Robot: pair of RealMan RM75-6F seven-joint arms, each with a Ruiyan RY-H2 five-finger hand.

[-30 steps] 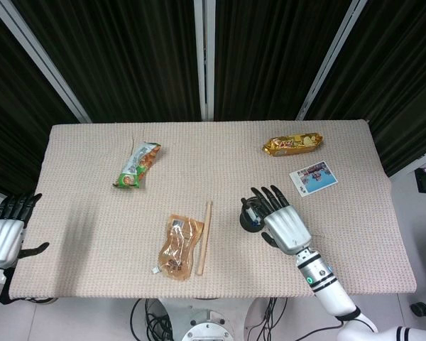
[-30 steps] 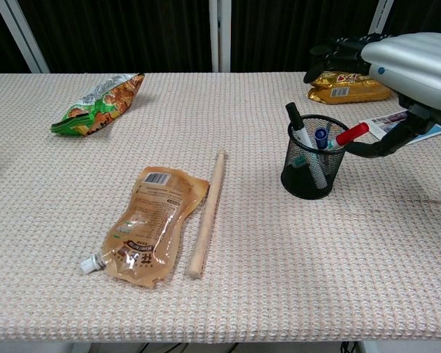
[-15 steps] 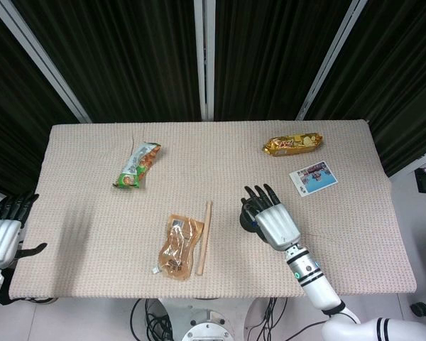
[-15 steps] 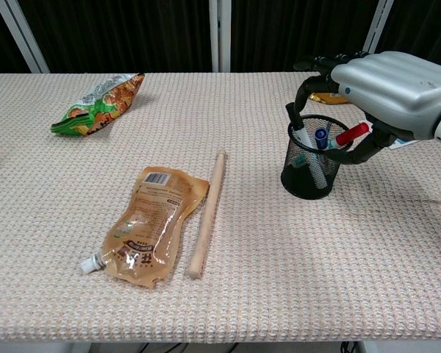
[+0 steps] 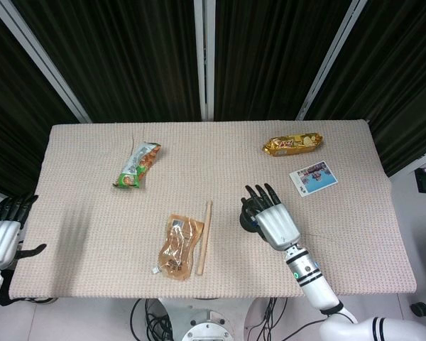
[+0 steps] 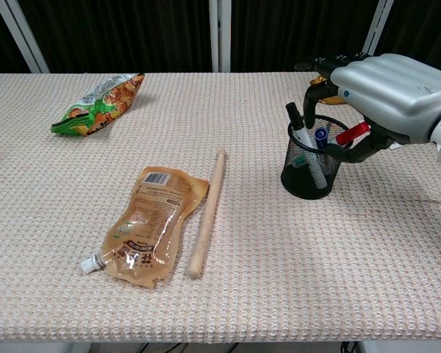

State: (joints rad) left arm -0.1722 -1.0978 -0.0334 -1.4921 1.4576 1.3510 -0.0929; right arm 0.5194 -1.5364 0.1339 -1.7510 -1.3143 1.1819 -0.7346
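Right hand [image 6: 386, 92] hovers over the black wire-mesh pen cup [image 6: 313, 166], right of centre on the beige woven table cover [image 5: 92, 234]. Fingers curved down around the cup's top, slightly apart: dark fingertips [image 6: 314, 93] just past the far rim, thumb curling in at the cup's right side beside the red-capped marker [image 6: 352, 133]. Cannot tell whether any fingertip touches the rim or the pens; nothing looks lifted. Cup stands upright, holding a black marker [image 6: 295, 120], a blue pen [image 6: 320, 135] and the red-capped one, all leaning. In the head view the hand [image 5: 276, 221] covers most of the cup [image 5: 247, 219]; only its left edge shows.

Left hand [image 5: 1, 234] is off the table's near-left corner, well apart from everything; fingers straight and slightly fanned, thumb out to the side, holding nothing.

Other items on the cover:
- light wooden stick [image 6: 207, 211], lying near-to-far, left of the cup, just beside the pouch; contact unclear.
- amber translucent spouted pouch [image 6: 148, 224], flat, spout toward the near-left.
- green and orange snack bag [image 6: 99, 102], far left.
- gold foil snack packet [image 5: 292, 144], far right.
- printed picture card [image 5: 313, 176], right of the cup, nearer than the gold packet.
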